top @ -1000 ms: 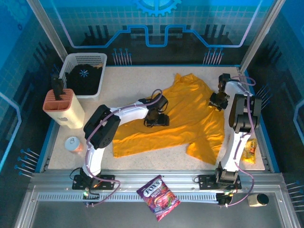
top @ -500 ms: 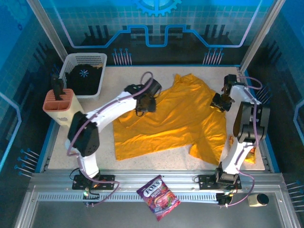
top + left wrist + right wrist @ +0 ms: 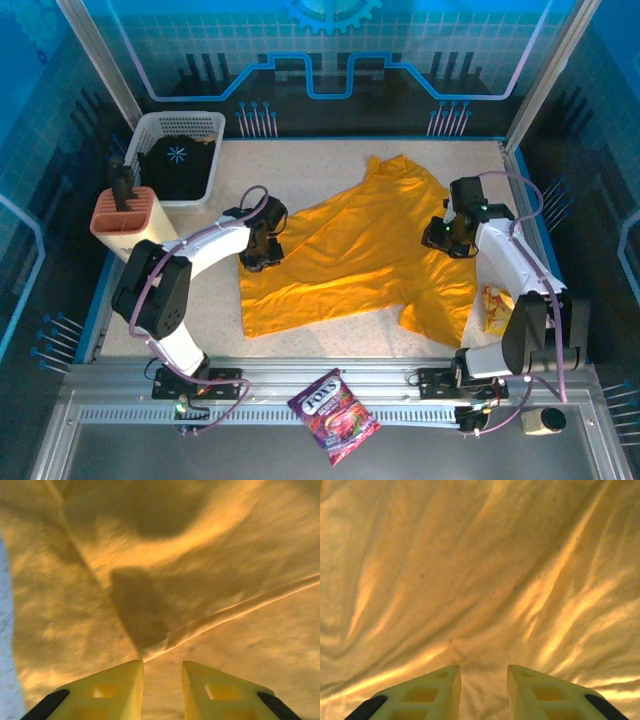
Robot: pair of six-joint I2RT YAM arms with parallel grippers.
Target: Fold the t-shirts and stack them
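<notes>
1. Top view: a plain golden-yellow short-sleeved t-shirt [image 3: 370, 250] lies spread and rumpled mid-frame on the speckled beige table [image 3: 300, 170]. A white slatted plastic basket [image 3: 185, 117] stands upper left, with a peach slotted block [image 3: 130, 230] and a small round tin [image 3: 155, 303] below it. At the bottom lies a purple sweet bag [image 3: 333, 415] reading "FOX'S". The left gripper [image 3: 258, 252] is at the shirt's left edge and the right gripper [image 3: 445, 235] is on its right side.
2. Left wrist view: the yellow fingers [image 3: 105, 690] are spread and empty above a raised fold, which is blurred.
3. Right wrist view: the pale fingers [image 3: 420, 695] are parted, gripping nothing, above wrinkled cloth.
</notes>
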